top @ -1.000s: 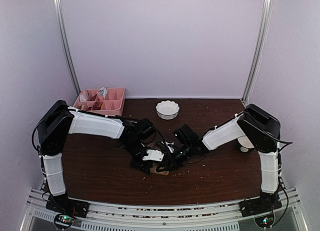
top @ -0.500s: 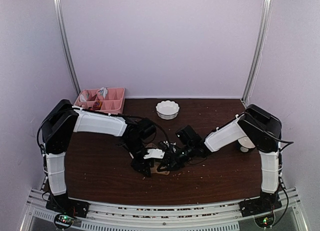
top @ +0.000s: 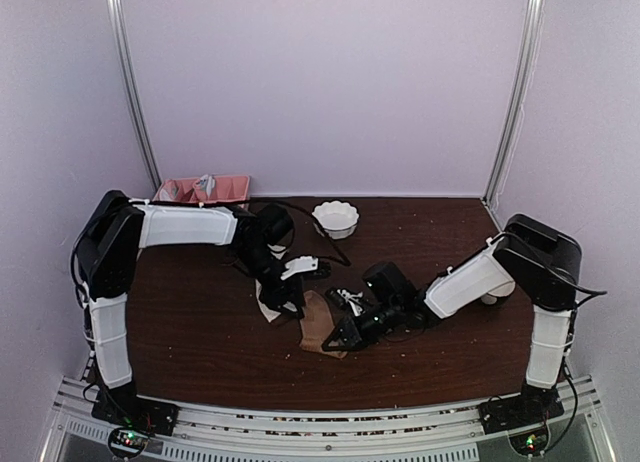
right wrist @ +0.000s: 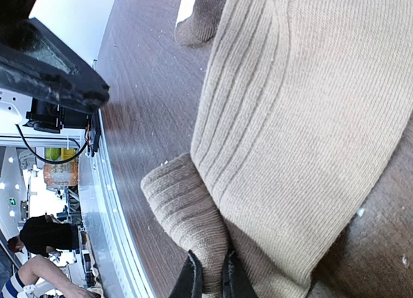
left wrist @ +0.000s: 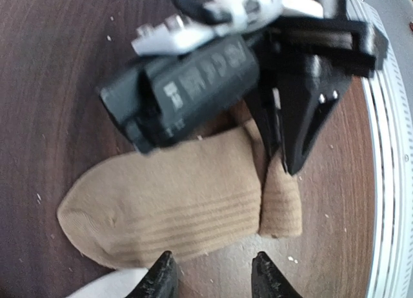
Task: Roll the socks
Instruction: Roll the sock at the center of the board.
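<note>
In the far left corner of the worktop (top: pixel 200 332) sits a pink tray (top: pixel 228 189), out of play. The left arm (top: pixel 190 226) reaches in toward the middle, and its wrist view shows the left jaws partly open and holding nothing, poised over the near long edge of the tan sock (left wrist: pixel 168 208), probably ready to pin or catch the fabric. Just left of that sock lies the cream sock (right wrist: pixel 199 19), its dark patch showing, touched by neither arm. The tan sock lies flat near the middle of the worktop, a little toward the near edge, with its ribbed cuff end turned over on itself. That fold looks like the start of the roll. A white bowl (top: pixel 335 220) stands well behind it at the far edge. From the right, the right jaws are closed tight on the folded cuff, pinching both layers so the turn cannot spring open. I judge rolling has barely begun, and only on the tan sock.
</note>
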### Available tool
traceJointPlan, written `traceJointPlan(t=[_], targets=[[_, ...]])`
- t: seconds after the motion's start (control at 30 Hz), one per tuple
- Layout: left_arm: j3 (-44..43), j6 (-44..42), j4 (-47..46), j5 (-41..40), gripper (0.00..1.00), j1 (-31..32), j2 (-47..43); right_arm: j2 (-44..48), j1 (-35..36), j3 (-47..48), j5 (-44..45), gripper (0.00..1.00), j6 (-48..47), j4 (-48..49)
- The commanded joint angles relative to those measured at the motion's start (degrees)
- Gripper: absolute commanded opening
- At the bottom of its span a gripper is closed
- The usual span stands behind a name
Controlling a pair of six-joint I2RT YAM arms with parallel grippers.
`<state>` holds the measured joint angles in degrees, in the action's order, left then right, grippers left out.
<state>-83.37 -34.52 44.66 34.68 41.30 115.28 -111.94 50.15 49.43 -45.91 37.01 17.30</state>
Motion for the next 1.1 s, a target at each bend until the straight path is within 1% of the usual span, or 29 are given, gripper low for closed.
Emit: traceJointPlan(t=[0.0, 0.17, 0.3, 0.43, 0.6, 0.7, 0.8, 0.9, 1.0, 1.07], targets=[[-4.74, 2.44, -1.34, 0.93, 0.39, 0.87, 4.09, -2.33, 1.46, -3.49, 6.84, 0.0, 3.55, -4.48], [-10.18, 4.32, -1.33, -1.99, 0.36, 1.06, 9.26, -2.23, 2.48, -4.63, 8.13, 0.0, 6.94, -0.9], [-15.44, 5.46, 1.45, -2.29, 0.35, 1.09, 14.18, -2.76, 3.03, -5.84, 8.64, 0.0, 9.21, 2.39], [-19.65, 6.46, 2.26, -1.88, 0.34, 1.23, 17.35, -3.52, 3.25, -6.49, 9.51, 0.0, 10.11, 3.17], [-27.27, 7.44, 6.68, 0.07, 0.33, 1.95, 23.01, -3.72, 3.2, -7.01, 11.58, 0.0, 10.73, 2.64], [-29.22, 7.25, 8.23, 2.95, 0.33, 2.56, 24.62, -3.47, 3.25, -7.12, 12.25, 0.0, 10.8, 2.28], [-29.13, 7.67, 8.6, 5.83, 0.33, 2.65, 24.78, -3.69, 3.22, -6.73, 12.58, 0.0, 10.76, 1.68], [-28.22, 7.2, 9.57, 7.58, 0.34, 2.03, 22.42, -4.39, 3.26, -6.24, 12.56, 0.0, 10.5, 1.06], [-27.64, 6.65, 9.11, 8.44, 0.39, -0.15, 18.28, -5.37, 3.26, -5.09, 12.19, 0.0, 9.8, -0.6], [-27.72, 6.72, 7.27, 7.06, 0.43, -2.03, 15.26, -5.99, 3.23, -4.57, 12.04, 0.0, 9.54, -1.67]])
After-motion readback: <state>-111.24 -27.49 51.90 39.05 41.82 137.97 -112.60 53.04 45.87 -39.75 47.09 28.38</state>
